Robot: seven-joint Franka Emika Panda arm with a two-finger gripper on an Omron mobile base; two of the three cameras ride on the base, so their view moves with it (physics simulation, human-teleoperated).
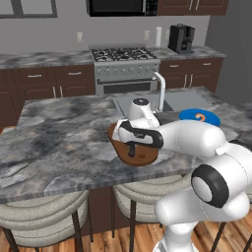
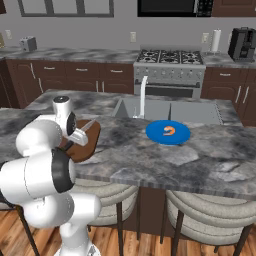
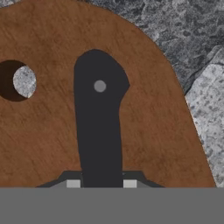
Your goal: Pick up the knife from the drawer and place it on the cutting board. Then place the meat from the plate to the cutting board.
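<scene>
Gripper [image 3: 101, 183] narrow around the knife [image 3: 97, 127] handle, low over the board [image 3: 48, 140] near the worktop's front edge; release pending, meat [image 2: 170, 131] still on plate [image 2: 155, 136].

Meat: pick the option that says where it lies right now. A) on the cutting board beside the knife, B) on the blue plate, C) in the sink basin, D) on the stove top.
B: the meat lies on the blue plate, on the counter to one side of the cutting board.
</scene>
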